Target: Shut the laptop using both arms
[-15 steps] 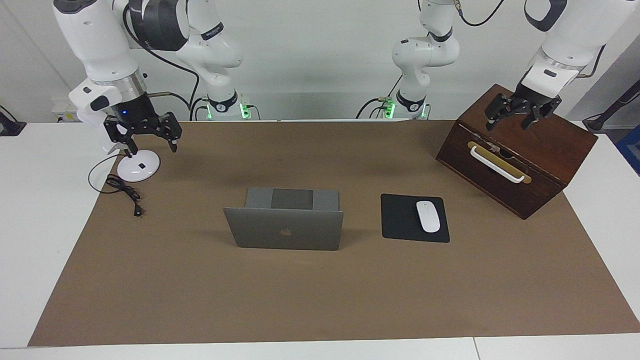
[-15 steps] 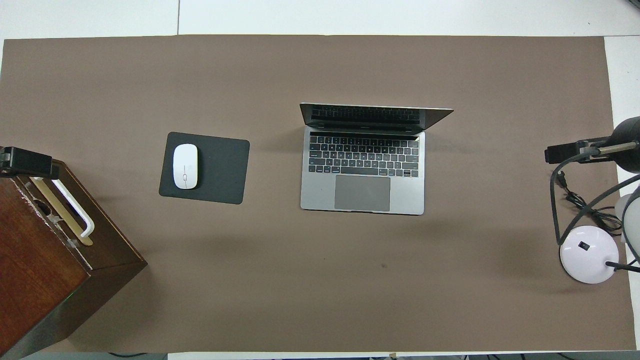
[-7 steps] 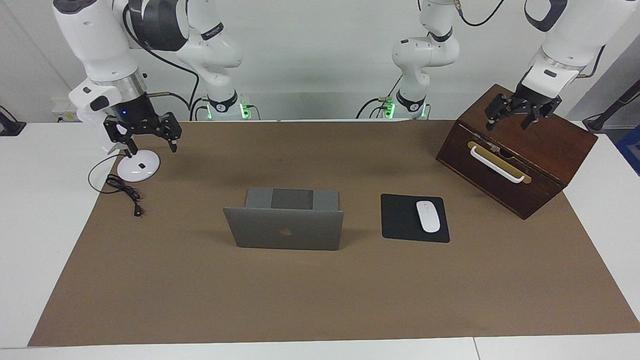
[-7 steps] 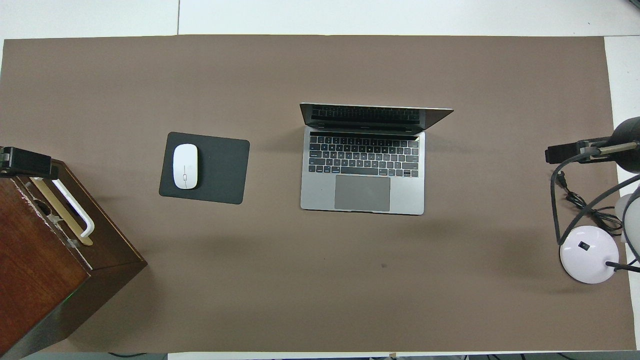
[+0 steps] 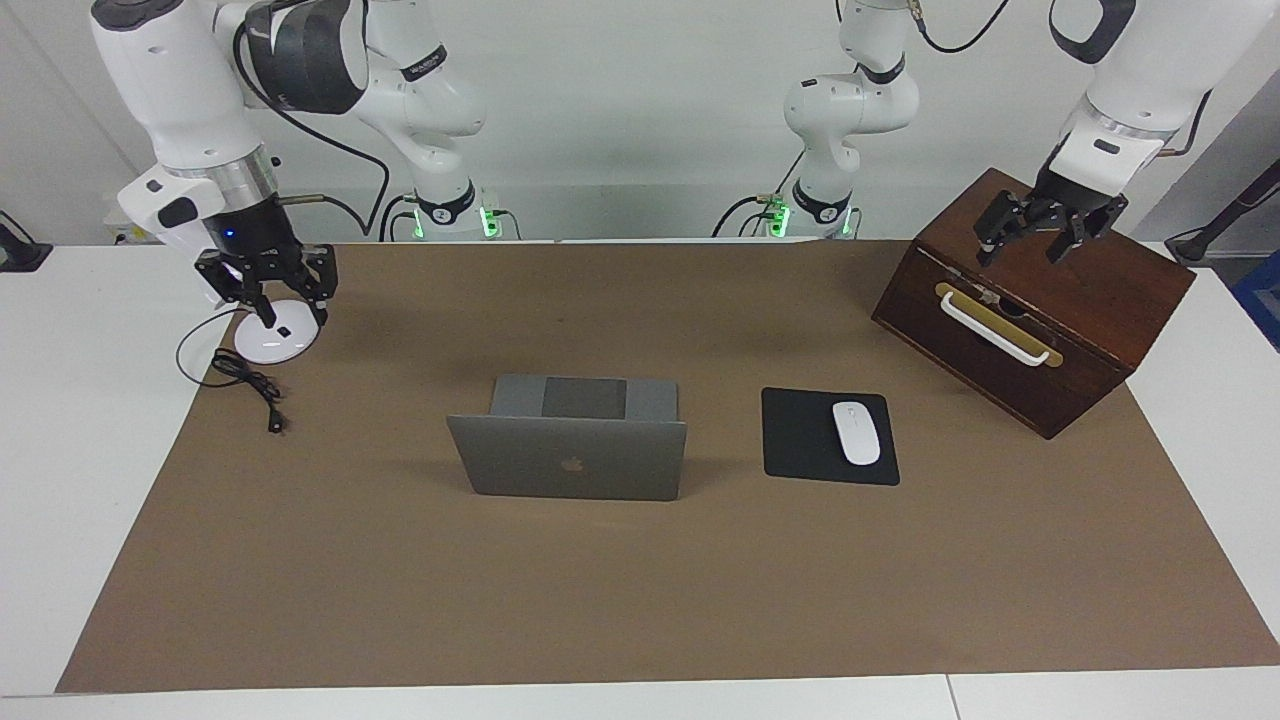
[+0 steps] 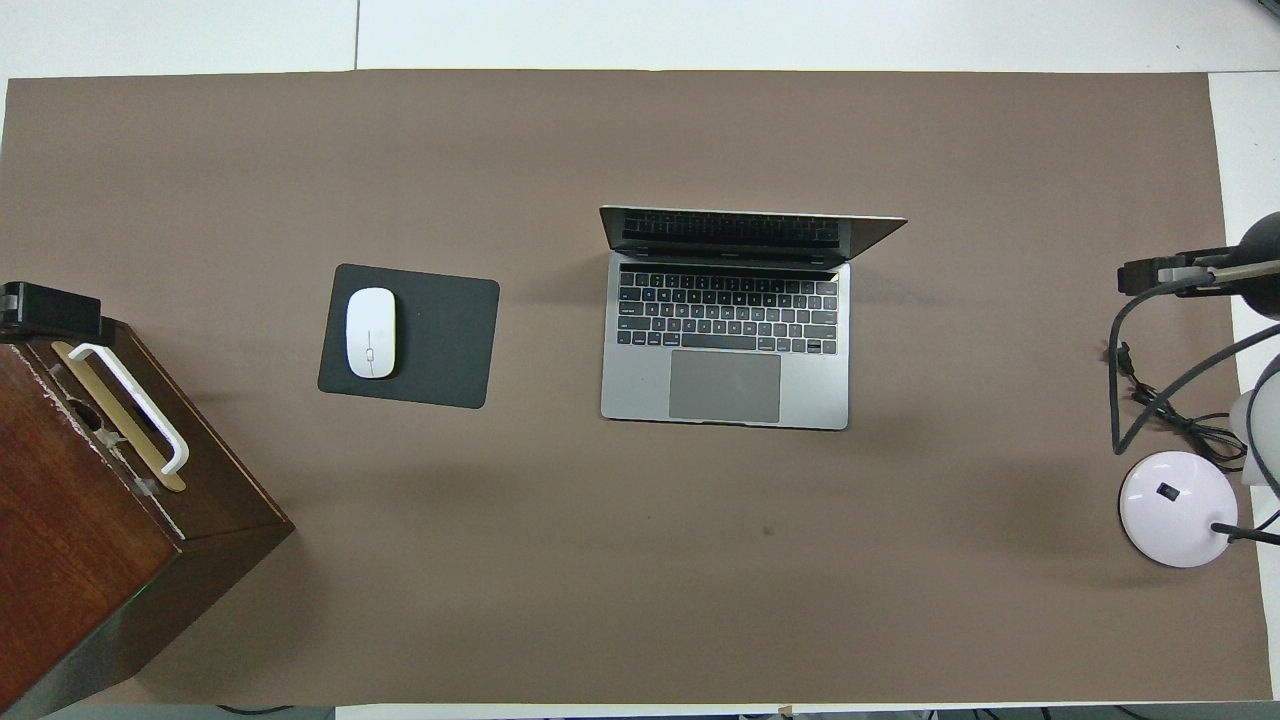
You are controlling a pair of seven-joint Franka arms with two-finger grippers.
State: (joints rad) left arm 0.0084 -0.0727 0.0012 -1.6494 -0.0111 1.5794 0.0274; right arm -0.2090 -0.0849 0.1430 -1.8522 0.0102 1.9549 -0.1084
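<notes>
The right arm [image 5: 190,100] was held over the lamp base [image 5: 272,340], its jaws partly open and gripping nothing. The left arm [image 5: 1140,70] was poised over the wooden box [image 5: 1040,320], its jaws spread wide and likewise empty. Farther out, at mid surface beside the mouse pad [image 5: 800,435], the laptop [image 5: 570,460] was found open and well apart from both arms. It was judged stiff, fairly heavy, smooth metal with a fragile screen. The lid [image 6: 740,228] would best be pushed gently at its top edge, near both corners, so that twisting is avoided and the base is not slid.
</notes>
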